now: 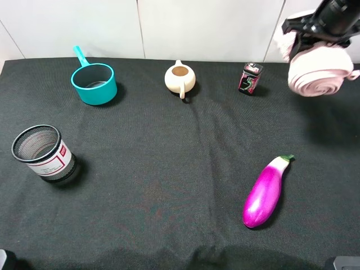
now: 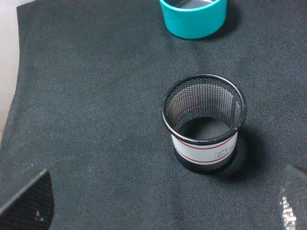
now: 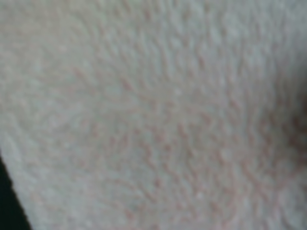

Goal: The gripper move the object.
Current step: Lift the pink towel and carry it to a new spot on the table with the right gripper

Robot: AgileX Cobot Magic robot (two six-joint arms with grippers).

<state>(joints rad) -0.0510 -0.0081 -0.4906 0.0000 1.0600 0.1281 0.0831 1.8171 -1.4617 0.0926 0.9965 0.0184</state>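
In the upper right of the frame the right hand (image 1: pixel 313 32) is clamped on the pink cloth bundle (image 1: pixel 318 72), which hangs apparently clear of the black table (image 1: pixel 169 169). Mid-carry, I'd say; next it must pick bare table, away from the eggplant (image 1: pixel 265 194), and lower gently.

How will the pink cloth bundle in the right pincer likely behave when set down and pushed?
The pink cloth bundle hangs in soft rolled lumps under the right pincer, so it will probably sag and deform, not stay stiff. Its fuzzy surface should grip the black tablecloth rather than slide.
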